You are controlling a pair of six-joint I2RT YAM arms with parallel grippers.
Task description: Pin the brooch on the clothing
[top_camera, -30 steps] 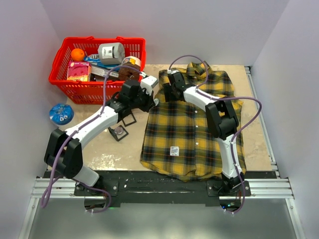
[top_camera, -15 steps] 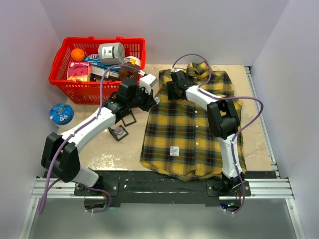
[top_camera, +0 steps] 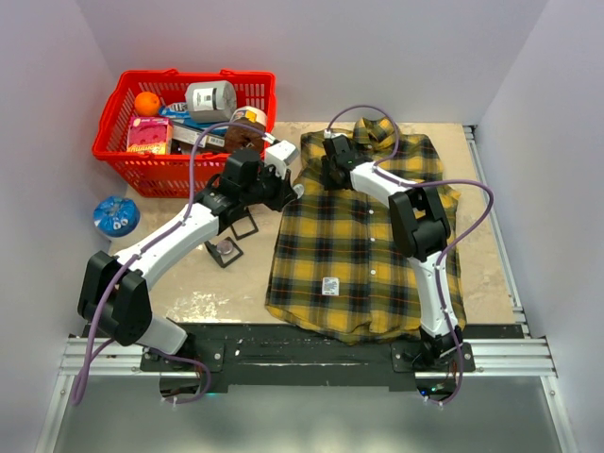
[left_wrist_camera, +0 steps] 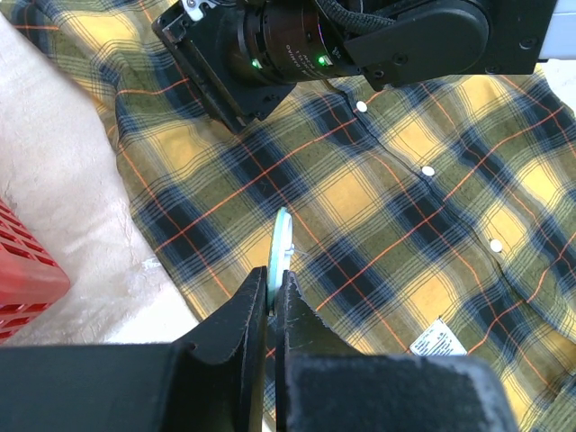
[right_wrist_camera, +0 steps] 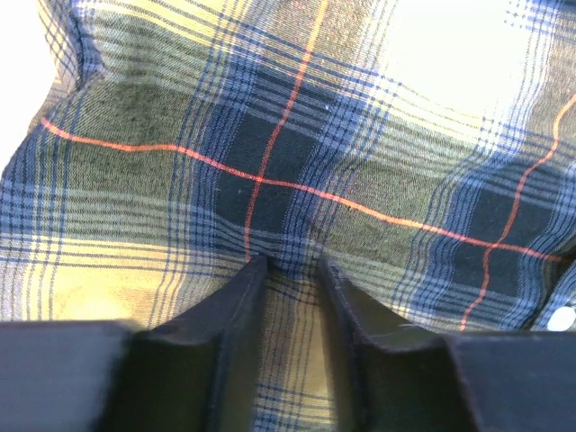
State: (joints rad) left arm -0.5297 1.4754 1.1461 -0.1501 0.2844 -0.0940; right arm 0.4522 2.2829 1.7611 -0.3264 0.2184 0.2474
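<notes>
Flat on the bench [top_camera: 208,283], collar at the far side: the plaid shirt [top_camera: 359,245]. Near its collar, right gripper [right_wrist_camera: 290,265], jaws close together on a pucker of cloth. Over the shirt's edge (the side toward the left arm), left gripper [left_wrist_camera: 273,286], jaws pinching the brooch [left_wrist_camera: 282,241] edge-on.

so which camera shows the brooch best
The left wrist view: the brooch stands edge-on, pinched in the left gripper above the shirt. From the top it is just a small pale disc at the left gripper's fingertips; the right wrist view shows only plaid cloth.
</notes>
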